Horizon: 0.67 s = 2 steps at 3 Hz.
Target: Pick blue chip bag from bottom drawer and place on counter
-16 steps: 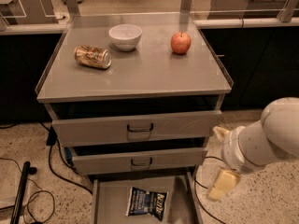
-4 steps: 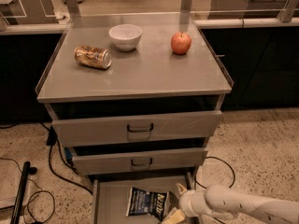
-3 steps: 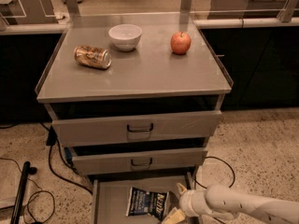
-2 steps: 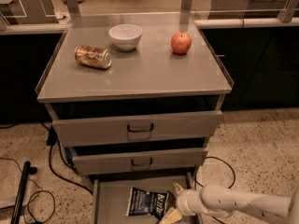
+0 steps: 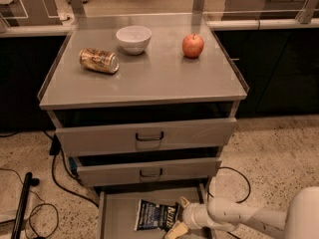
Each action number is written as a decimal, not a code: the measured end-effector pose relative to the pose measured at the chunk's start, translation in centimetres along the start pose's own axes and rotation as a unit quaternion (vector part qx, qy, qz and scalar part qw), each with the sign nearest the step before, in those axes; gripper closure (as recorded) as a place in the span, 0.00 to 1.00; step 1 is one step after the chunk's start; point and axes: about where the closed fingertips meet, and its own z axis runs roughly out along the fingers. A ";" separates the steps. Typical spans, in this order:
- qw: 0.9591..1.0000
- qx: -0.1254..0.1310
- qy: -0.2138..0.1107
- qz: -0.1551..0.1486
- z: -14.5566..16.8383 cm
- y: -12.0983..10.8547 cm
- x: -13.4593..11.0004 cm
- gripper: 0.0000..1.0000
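Three drawers sit below the grey metal bench (image 5: 164,78), whose top carries a dented gold can (image 5: 99,60) lying on its side at the left, a white bowl (image 5: 133,38) upright near the back edge, and a red apple (image 5: 193,45) at the right rear, the three well apart from one another. The top drawer (image 5: 99,138) and the middle drawer (image 5: 109,172), each with a dark handle at its centre, stand slightly ajar, with dark gaps above their fronts. The bottom drawer (image 5: 117,213) is pulled out furthest, so that its flat grey floor is exposed at the lower edge of the view. The blue chip bag (image 5: 155,215) lies flat on that floor, midway between the left and right sides of the drawer, its white lettering facing up. The white arm (image 5: 239,217) enters from the lower right corner and reaches leftwards, low over the drawer's right wall. The gripper (image 5: 178,216) sits at the bag's right edge, with its pale jaws spread wide: one lies by the bag's upper right corner and the other by its lower right corner. Whether either jaw touches the foil cannot be told. Dark cables (image 5: 60,178) trail across the speckled floor (image 5: 279,148) to the left of the cabinet, and another loops at its right.
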 end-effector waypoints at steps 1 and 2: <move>1.000 0.005 -0.016 0.011 1.8 -1.0 1.0 0.00; 1.000 0.005 -0.015 0.015 3.5 -1.4 2.1 0.00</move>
